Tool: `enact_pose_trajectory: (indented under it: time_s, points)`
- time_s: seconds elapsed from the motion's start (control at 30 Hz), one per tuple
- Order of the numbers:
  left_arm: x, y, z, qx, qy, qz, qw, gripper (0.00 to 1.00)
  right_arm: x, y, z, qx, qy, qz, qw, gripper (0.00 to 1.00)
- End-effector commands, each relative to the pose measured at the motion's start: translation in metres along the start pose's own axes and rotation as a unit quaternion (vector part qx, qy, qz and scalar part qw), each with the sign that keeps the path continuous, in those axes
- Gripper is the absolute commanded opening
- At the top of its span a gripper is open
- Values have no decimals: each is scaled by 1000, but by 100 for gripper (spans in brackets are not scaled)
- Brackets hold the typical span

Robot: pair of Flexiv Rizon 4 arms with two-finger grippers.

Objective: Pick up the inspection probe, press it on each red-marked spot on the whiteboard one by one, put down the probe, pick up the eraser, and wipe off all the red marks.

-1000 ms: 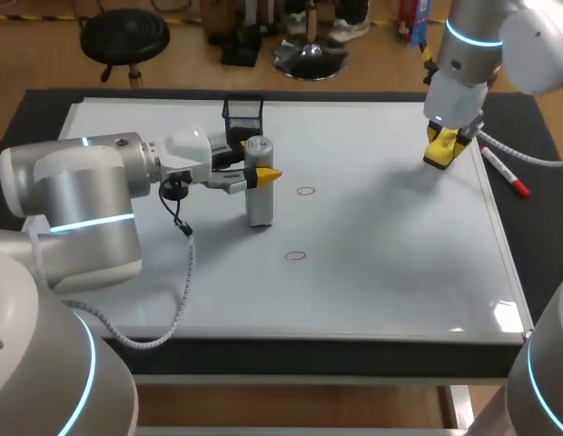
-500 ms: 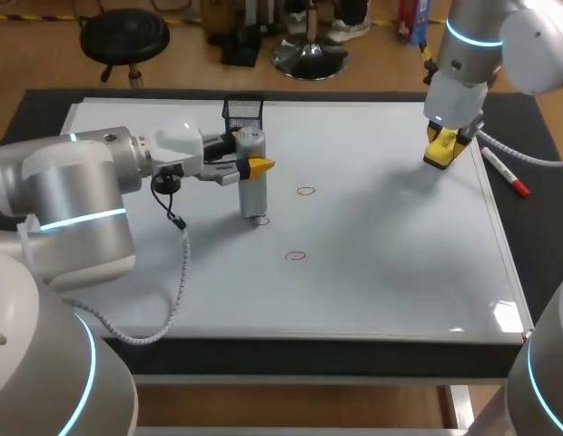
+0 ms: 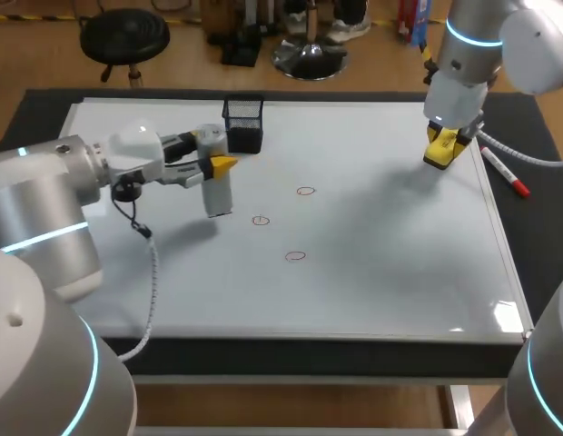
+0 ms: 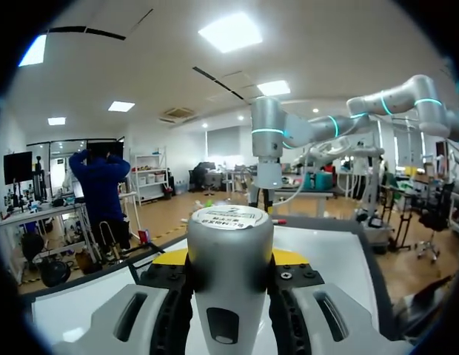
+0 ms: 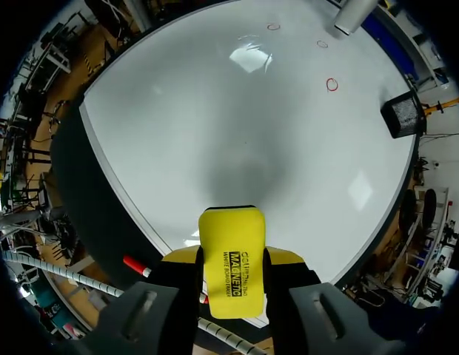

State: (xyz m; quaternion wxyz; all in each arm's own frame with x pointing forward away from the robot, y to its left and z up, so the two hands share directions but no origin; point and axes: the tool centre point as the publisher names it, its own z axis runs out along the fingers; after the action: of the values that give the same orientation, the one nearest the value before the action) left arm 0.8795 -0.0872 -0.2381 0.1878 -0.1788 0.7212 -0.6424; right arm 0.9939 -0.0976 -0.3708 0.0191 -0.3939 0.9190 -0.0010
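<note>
L end effector [image 3: 219,166] pinches upright probe [image 3: 216,188] betw fingers; R end effector [image 5: 231,255] pinches eraser [image 5: 231,270].

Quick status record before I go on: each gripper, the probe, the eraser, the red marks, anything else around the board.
left gripper: shut on probe, upright, left of the marks
right gripper: shut on eraser, over the whiteboard, far right corner
red marks: three circles, none wiped
mesh holder: board's far edge
red marker: off the board, right side
</note>
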Motion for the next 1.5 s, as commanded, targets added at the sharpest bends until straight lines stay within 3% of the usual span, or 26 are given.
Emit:
enact_pose_trajectory:
  time_s: [0.03, 0.33, 0.87, 1.5]
  points:
    - [0, -3, -37, 4, -31, 4, 999, 0, 0, 0, -1, 1, 2, -1, 1000, 0]
    - [-5, -7, -75, 0, -56, 13, 998, 0, 0, 0, -1, 1, 2, -1, 1000, 0]
    - [-1, 5, -138, -16, -110, 7, 994, 0, 0, 0, -1, 1, 2, -1, 1000, 0]
    - [-4, 7, -163, -11, -144, 7, 990, 0, 0, 0, -1, 1, 2, -1, 1000, 0]
